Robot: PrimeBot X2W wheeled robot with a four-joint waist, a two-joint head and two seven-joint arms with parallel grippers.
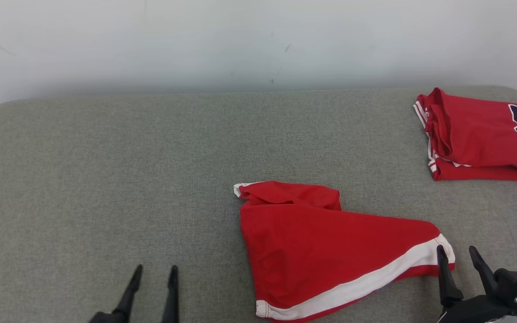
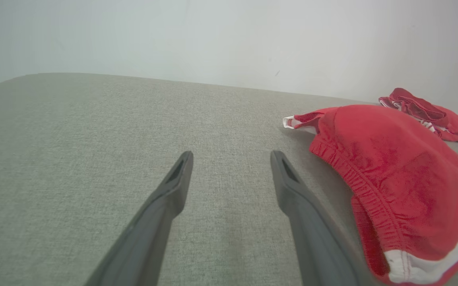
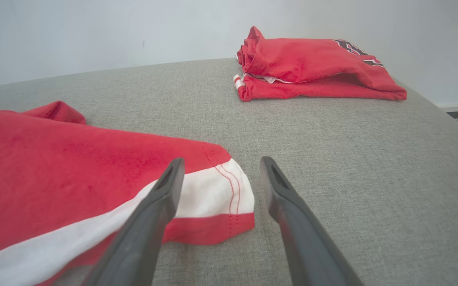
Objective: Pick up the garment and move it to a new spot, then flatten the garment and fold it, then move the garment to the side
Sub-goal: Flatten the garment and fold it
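The garment (image 1: 326, 246) is a pair of red shorts with a white side stripe, lying loosely folded on the grey surface at centre right; its elastic waistband faces my left wrist view (image 2: 392, 174). My right gripper (image 1: 457, 252) stands open just off the garment's right hem corner (image 3: 221, 194), holding nothing, one finger over the white stripe. My left gripper (image 1: 155, 272) is open over bare fabric to the garment's left, well apart from it (image 2: 231, 157).
A second red garment with a dark number (image 1: 483, 137) lies folded at the far right (image 3: 312, 67). The grey padded surface (image 1: 106, 179) has rounded back corners and a pale wall behind. Its right edge drops off (image 3: 457, 115).
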